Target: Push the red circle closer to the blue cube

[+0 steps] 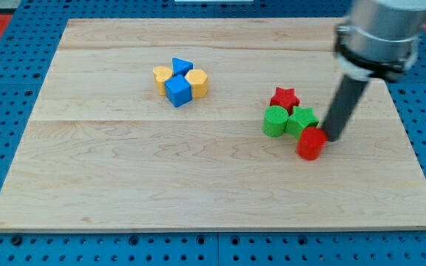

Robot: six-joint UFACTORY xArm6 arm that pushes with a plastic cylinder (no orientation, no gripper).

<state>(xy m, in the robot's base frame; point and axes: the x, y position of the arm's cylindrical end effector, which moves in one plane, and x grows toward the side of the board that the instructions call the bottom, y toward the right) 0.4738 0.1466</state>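
The red circle [310, 143] lies at the view's right, just below the right-hand one of two green blocks. My tip [333, 137] stands right beside it on its right, touching or nearly touching. The blue cube [177, 90] sits far off at the view's upper left, in a tight cluster with a blue triangle [181, 66] above it, a yellow block [163, 76] to its left and a yellow block [197, 82] to its right.
A round green block [275, 120] and a green block [301, 120] sit side by side left of my tip, with a red star [284, 97] above them. The wooden board [124, 177] ends in a blue pegboard surround on all sides.
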